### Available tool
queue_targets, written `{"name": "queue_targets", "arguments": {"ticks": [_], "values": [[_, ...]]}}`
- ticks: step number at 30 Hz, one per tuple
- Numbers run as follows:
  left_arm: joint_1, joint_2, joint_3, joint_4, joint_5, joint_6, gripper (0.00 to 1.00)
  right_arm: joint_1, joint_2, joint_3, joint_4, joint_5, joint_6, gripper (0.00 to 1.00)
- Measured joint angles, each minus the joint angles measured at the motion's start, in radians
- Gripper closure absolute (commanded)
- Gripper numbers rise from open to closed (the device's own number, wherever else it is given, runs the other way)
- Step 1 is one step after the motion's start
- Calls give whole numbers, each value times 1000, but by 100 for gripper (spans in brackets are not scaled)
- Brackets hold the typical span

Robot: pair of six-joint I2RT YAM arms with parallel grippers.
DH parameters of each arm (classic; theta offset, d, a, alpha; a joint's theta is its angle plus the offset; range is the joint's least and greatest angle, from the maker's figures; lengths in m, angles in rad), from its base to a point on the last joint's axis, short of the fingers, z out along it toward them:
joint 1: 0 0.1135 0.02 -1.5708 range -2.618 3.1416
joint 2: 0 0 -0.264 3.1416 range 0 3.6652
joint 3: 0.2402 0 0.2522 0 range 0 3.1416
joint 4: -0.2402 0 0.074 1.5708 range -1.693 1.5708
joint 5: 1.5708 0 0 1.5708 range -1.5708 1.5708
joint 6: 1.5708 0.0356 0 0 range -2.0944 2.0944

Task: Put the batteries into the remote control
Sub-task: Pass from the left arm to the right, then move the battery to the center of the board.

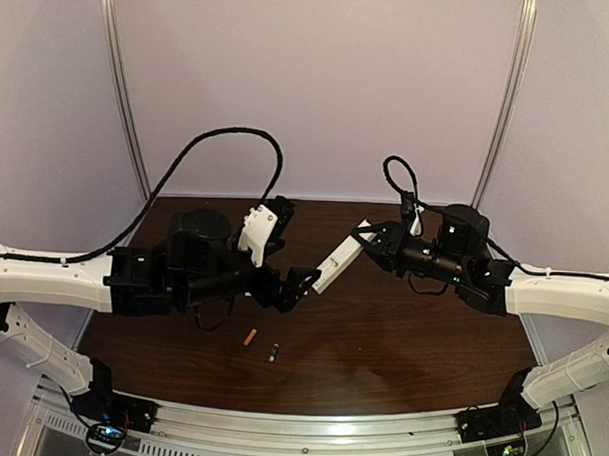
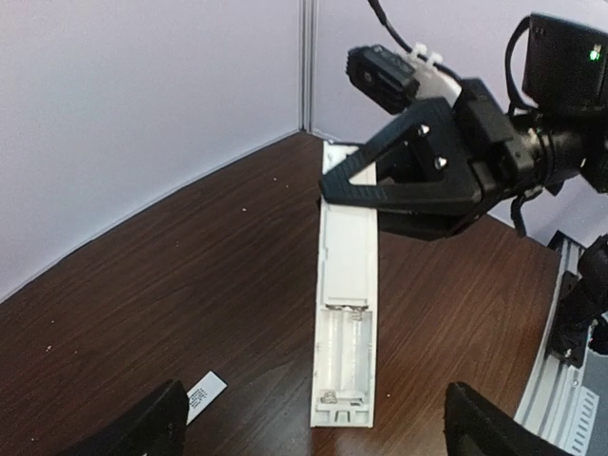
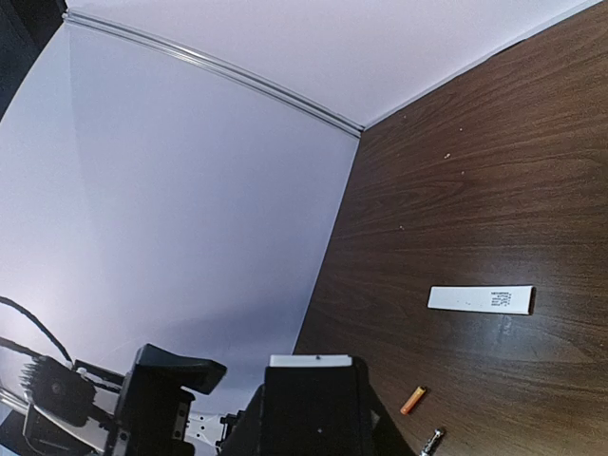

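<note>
1. The right end effector (image 2: 353,188), matte black with angular triangular fingers, is clamped across the far end of the remote control (image 2: 344,285). The left end effector (image 1: 303,284) stands wide, its dark fingers either side of the remote's near end without touching it.
2. The remote control is a slim white plastic bar with squared edges, over the middle of the surface (image 1: 400,351), slanting toward the far edge.
3. Its back faces up: the battery bay (image 2: 344,359) at the near end is uncovered, two smooth parallel troughs, both vacant.
4. The surface is dark brown wood-grain with a slight sheen.
5. The orange battery (image 1: 250,337) and black battery (image 1: 273,353), small cylinders, lie just apart near the middle of the near edge.
6. A flat white strip (image 3: 480,299) with fine print lies on the wood.
</note>
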Motion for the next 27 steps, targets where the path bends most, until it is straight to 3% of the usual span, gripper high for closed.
{"name": "queue_targets", "arguments": {"ticks": [4,9,12,17,22,27], "values": [[22,-111,-9,-55,9,-53,3,-29,-43,-28,-26,-38,-38,85],[153,-194,-51,-154,95,-150,3,-39,-81,-28,-62,-111,-118,85],[220,-217,-101,-240,142,-195,3,-40,-82,-28,-69,-159,-156,83],[228,-204,-140,-362,214,-234,3,-40,-79,-27,-102,-231,-216,83],[228,-156,-169,-428,270,-263,13,-40,-64,-18,-175,-279,-277,84],[228,-112,-177,-486,284,-268,32,-41,-64,-18,-218,-293,-314,88]]}}
